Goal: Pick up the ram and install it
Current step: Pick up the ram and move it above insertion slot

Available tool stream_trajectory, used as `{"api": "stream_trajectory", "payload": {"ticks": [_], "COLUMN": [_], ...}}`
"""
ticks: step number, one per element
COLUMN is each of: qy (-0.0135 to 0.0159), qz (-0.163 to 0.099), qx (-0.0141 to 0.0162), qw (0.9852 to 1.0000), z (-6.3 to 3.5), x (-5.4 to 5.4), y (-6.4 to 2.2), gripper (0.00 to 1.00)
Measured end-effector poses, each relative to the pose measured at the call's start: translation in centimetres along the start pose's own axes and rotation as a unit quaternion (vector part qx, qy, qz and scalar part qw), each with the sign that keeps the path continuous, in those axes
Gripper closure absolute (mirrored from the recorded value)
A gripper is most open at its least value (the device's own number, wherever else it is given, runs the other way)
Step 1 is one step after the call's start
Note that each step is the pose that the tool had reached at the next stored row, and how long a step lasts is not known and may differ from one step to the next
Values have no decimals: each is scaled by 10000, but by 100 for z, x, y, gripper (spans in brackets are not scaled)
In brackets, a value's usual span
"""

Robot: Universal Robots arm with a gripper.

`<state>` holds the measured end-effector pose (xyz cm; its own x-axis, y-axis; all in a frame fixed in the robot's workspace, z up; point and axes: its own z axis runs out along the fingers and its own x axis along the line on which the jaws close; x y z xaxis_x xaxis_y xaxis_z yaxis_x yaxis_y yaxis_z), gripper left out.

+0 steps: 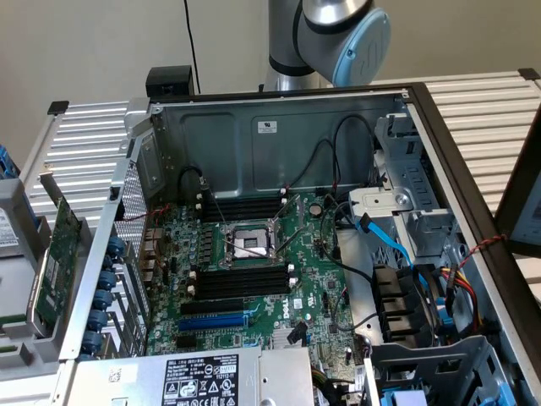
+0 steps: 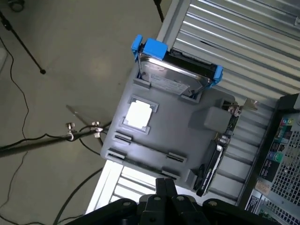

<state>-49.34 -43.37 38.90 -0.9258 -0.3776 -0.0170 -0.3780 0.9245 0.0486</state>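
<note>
Exterior view: the robot arm (image 1: 338, 38) rises behind the open computer case (image 1: 279, 144), whose motherboard (image 1: 308, 292) lies exposed inside.

Wrist view: the gripper (image 2: 165, 185) hangs above a grey tray (image 2: 187, 140), its fingers pressed together on nothing. The ram (image 2: 212, 166) stands on edge in the slotted holders near the tray's edge closest to the gripper.

A green motherboard (image 1: 254, 262) is seen within the grey steel case (image 1: 279, 135), crossed by black memory slots (image 1: 241, 279) and one blue slot (image 1: 211, 321). A green expansion card (image 1: 59, 254) is shown at nine o'clock of the board. A white square (image 2: 139, 114) and a blue-framed silver drive (image 2: 176, 70) are borne on a grey tray (image 2: 173, 136). The gripper (image 2: 165, 185) is coloured black.
</note>
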Motion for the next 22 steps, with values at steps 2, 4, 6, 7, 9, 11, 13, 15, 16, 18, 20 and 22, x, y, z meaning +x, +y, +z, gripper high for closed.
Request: {"api": "stream_trajectory", "payload": {"ticks": [2, 4, 6, 7, 9, 11, 13, 15, 16, 18, 20, 22], "qy": [9, 18, 27, 31, 40, 49, 58, 67, 72, 81, 90, 99], "qz": [-185, -370, -549, -642, -821, -1000, -1184, -1364, -1454, -1636, -1810, -1989], "qx": [-3, -6, -9, -11, -14, -17, -20, -23, -24, -27, -30, -33], "qw": [9998, 9993, 9985, 9979, 9966, 9950, 9930, 9906, 9893, 9865, 9834, 9800], "z": [1, 3, 5, 6, 7, 8, 10, 11, 12, 14, 15, 16], "x": [0, 0, 0, 0, 0, 0, 0, 0, 0, 0, 0, 0], "y": [0, 0, 0, 0, 0, 0, -1, 0, -1, -1, -1, -1], "gripper": [89, 89, 89, 89, 89, 89, 89, 89, 89, 89, 89, 89]}}
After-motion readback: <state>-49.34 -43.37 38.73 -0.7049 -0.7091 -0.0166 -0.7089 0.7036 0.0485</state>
